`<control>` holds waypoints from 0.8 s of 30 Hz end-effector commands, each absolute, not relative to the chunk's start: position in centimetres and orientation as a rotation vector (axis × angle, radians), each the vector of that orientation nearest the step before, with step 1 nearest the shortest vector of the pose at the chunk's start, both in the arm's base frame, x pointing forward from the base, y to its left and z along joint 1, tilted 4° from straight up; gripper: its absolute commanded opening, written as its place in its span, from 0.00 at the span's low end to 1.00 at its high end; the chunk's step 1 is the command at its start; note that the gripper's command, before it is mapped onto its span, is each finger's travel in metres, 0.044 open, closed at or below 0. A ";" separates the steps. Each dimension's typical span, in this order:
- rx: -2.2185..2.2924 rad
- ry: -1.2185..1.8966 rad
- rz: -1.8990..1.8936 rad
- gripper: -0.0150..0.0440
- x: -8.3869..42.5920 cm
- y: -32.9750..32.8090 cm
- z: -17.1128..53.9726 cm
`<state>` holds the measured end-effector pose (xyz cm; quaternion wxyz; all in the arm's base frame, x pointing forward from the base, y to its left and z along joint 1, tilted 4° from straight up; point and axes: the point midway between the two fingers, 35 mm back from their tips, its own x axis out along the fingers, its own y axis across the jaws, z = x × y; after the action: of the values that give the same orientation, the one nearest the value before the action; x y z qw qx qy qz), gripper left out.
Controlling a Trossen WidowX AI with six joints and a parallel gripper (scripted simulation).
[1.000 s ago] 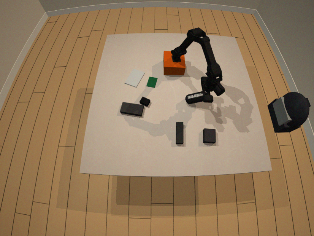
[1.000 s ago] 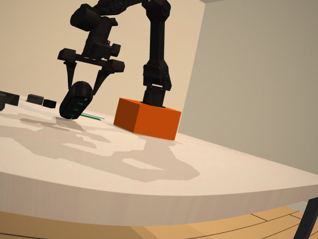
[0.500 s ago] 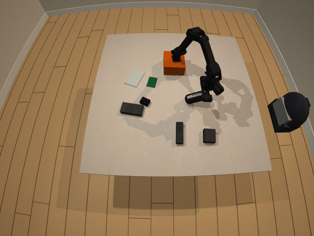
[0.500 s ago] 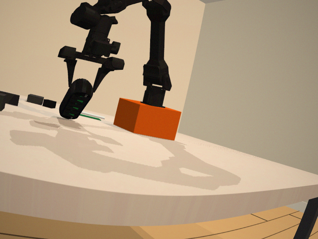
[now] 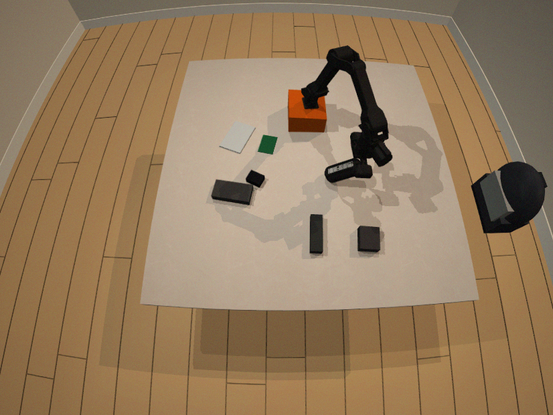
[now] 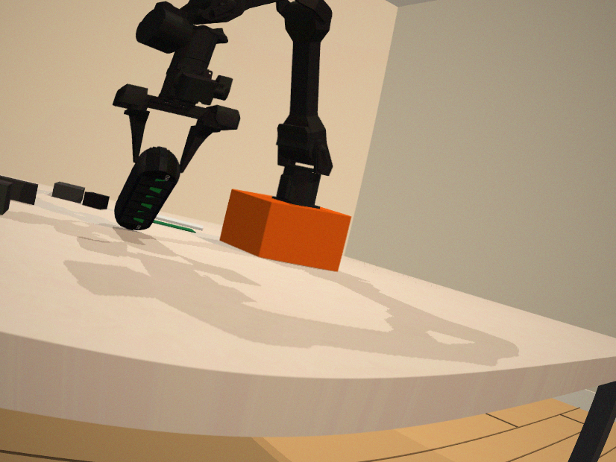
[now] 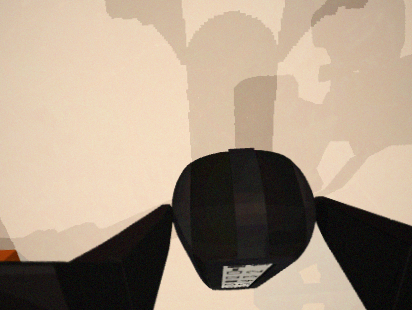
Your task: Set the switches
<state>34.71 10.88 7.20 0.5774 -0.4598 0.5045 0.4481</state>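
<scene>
The dark grey controller unit [image 5: 333, 177] [image 6: 133, 186] [image 7: 250, 205] is tilted steeply on edge between my fingers. Its lower end is close to the bench; I cannot tell whether it touches. My gripper [image 6: 158, 166] [image 7: 242, 209] is shut on the unit, with one fingertip at each side of its rounded end. The white label [image 5: 340, 168] [image 7: 242, 276] on the underside shows in the top view and at a slant in the wrist view; its squares are too small to read surely. The switch side faces the exterior view, with several green rocker ends [image 6: 150, 197] visible.
The orange base block [image 5: 306, 111] [image 6: 298, 233] carries the arm. A pale plate [image 5: 237, 136] and green board [image 5: 268, 144] lie left of it. A long dark box [image 5: 231, 191], a small black block [image 5: 255, 178], a narrow bar [image 5: 316, 233] and a square block [image 5: 369, 238] also stand on the bench.
</scene>
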 end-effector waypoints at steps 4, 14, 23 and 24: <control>-1.080 1.177 1.042 0.82 34.6 10.2 7.8; -1.081 1.177 1.042 0.82 34.4 9.5 8.2; -1.081 1.178 1.042 0.82 34.3 8.8 8.5; -1.081 1.178 1.042 0.82 34.3 8.8 8.6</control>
<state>34.33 9.31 8.24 0.5779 -0.4599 0.5031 0.4488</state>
